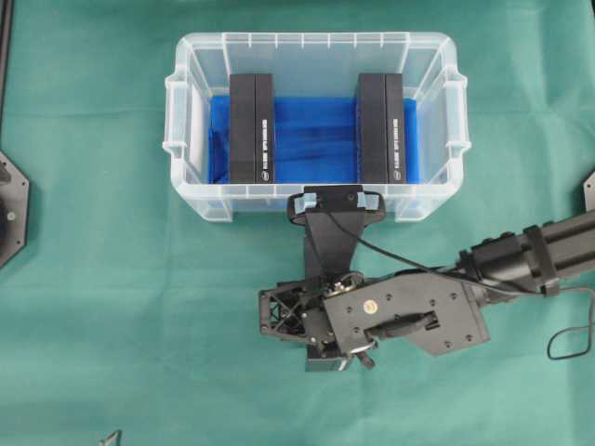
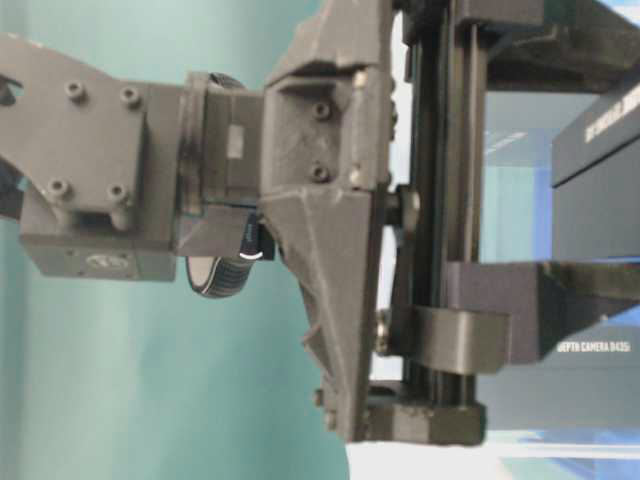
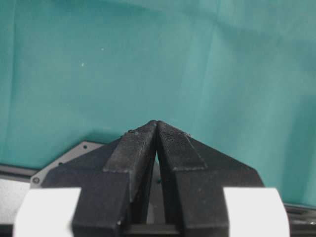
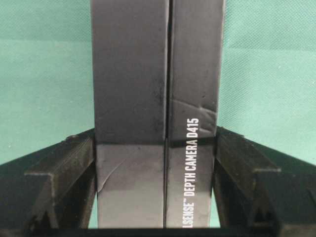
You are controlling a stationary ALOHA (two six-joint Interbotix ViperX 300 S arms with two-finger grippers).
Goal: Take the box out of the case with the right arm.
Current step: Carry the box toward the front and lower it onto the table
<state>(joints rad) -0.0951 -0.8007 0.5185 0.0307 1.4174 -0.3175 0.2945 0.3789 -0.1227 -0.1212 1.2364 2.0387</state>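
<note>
Right gripper (image 4: 155, 197) pinching black box (image 4: 155, 98) between both fingers (image 4: 59, 182); box label reading "DEPTH CAMERA D415". Box sitting outside case (image 1: 316, 42), over green cloth (image 1: 93, 279), just near of case's near wall, mostly hidden under right arm (image 1: 409, 311) in overhead view. Two more black boxes standing in case on blue lining (image 1: 311, 139): left one (image 1: 252, 128), right one (image 1: 381, 128), well apart. Left gripper (image 3: 157, 143) pressed together, tips touching, hanging over cloth.
</note>
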